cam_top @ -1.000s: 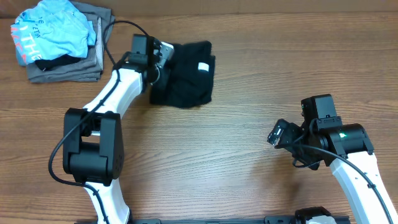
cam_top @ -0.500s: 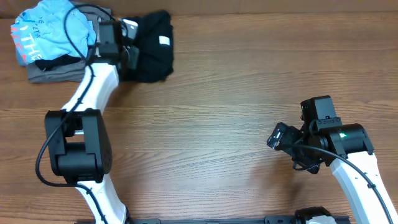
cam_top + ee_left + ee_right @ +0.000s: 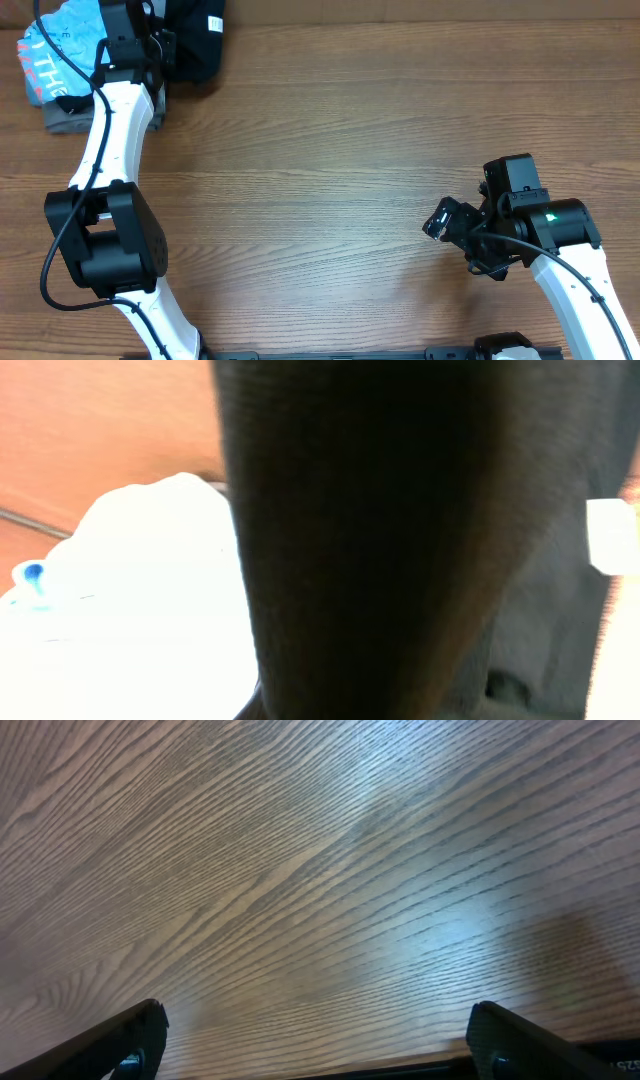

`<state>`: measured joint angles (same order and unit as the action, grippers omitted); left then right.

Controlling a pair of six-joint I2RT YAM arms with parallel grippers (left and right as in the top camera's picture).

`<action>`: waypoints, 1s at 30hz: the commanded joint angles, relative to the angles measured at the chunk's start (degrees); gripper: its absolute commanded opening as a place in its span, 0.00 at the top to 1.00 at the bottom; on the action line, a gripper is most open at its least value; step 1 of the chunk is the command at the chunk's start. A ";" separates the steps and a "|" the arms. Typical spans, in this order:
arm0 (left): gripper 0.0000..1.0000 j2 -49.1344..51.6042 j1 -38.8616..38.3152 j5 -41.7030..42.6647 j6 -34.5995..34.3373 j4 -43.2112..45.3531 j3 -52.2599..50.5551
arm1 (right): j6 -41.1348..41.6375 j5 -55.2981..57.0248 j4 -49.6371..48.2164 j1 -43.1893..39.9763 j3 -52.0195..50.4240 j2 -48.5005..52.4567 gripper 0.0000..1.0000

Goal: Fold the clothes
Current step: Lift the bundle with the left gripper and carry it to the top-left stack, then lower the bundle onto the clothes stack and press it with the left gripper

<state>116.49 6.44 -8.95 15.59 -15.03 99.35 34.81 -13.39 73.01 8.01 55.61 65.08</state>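
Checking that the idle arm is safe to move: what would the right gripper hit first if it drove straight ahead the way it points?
Probably the bare wooden table. The right gripper, open, tilts down toward it, and the wrist view shows nothing in between. Depth is hard to judge.

- Table: wood-grain top, smooth, faint sheen under the light.
- Black garment: matt cloth, fine knit up close.
- Blue shirt: soft, crumpled cloth.
- Left arm: glossy white plastic shell.
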 commanded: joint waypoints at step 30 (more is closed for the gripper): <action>0.96 0.09 7.56 -18.10 -11.02 5.14 2.73 | 1.46 -0.90 1.73 0.11 1.57 -0.79 0.00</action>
<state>116.49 12.19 -24.12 6.85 -10.72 99.70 35.99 -13.78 74.70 8.01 55.61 65.08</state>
